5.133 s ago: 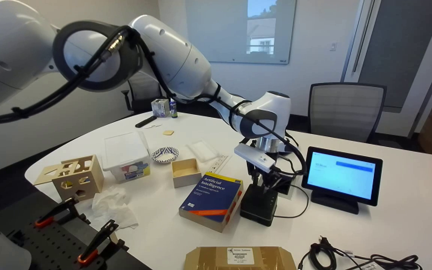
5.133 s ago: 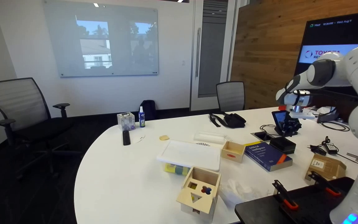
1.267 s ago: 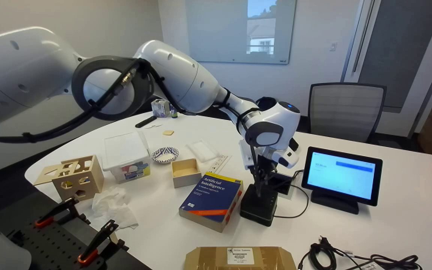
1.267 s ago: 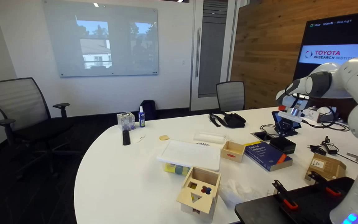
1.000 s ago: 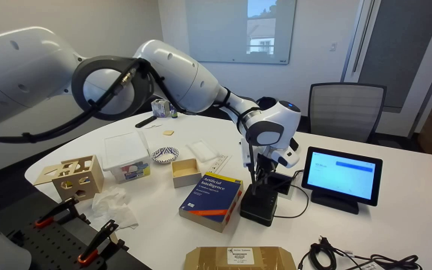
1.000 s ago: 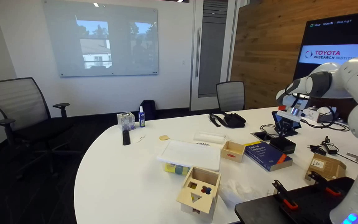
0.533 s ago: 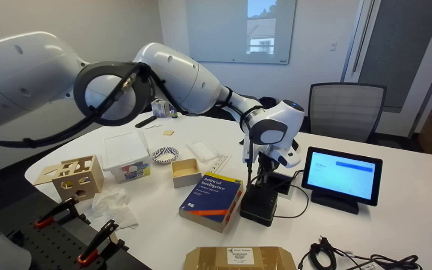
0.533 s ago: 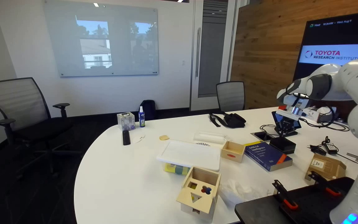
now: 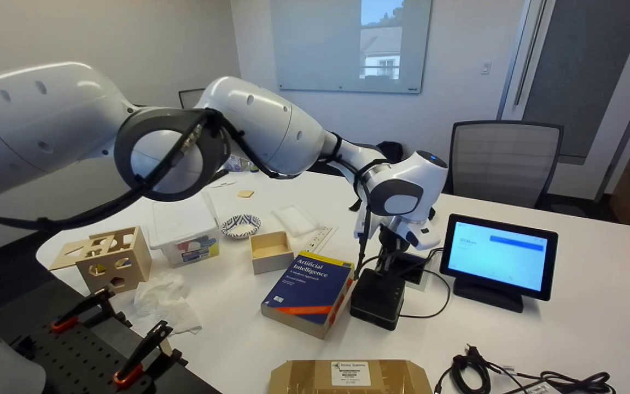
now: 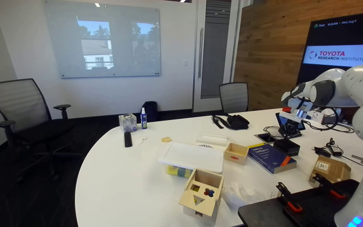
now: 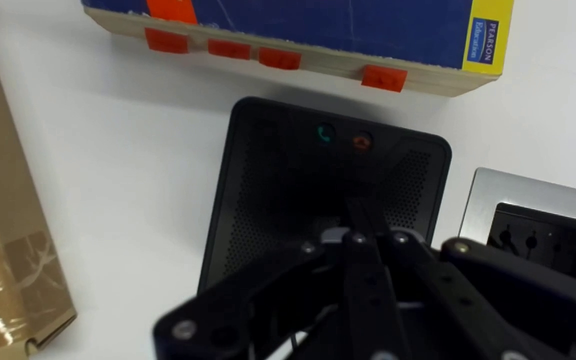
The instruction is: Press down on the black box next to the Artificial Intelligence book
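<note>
The black box lies flat on the table beside the Artificial Intelligence book. Both also show in an exterior view, the box and the dark-blue book. In the wrist view the box shows a green and a red phone symbol near one edge and dotted side strips; the book lies beyond that edge. My gripper is shut, its two fingertips together and empty, over the box's top. The gripper points down at the box's far part; I cannot tell whether the tips touch it.
A tablet on a stand and a table socket panel with cables are close to the box. A cardboard box, coiled cables, a small wooden box and a plastic bin stand around.
Over about five seconds the arm's elbow has sunk and the wrist has turned. In the last second the arm sinks further and the hand shifts slightly. The box and book have not visibly moved.
</note>
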Controlling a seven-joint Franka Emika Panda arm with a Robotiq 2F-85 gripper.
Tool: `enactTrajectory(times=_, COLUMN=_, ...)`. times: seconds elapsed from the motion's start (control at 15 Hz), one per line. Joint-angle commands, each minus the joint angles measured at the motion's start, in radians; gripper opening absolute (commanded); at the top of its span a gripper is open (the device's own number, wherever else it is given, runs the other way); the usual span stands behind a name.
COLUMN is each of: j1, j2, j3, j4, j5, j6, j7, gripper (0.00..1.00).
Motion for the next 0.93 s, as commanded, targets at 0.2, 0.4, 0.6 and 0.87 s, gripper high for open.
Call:
enactTrajectory(times=0.2, j1=-0.014, j2=0.079, j3=0.001, j4=0.127, j5=-0.010, j6=-0.060, j7=0.093, gripper=0.00)
enactTrajectory(times=0.4, j1=-0.021, j2=0.105, j3=0.001, j4=0.158, j5=-0.014, j6=-0.070, j7=0.143, gripper=0.00)
enactTrajectory(times=0.6, j1=-0.027, j2=0.130, j3=0.004, j4=0.192, j5=-0.021, j6=-0.097, j7=0.193, gripper=0.00)
enactTrajectory(times=0.87, j1=-0.037, j2=0.205, j3=-0.005, j4=0.299, j5=-0.016, j6=-0.167, j7=0.245, gripper=0.00)
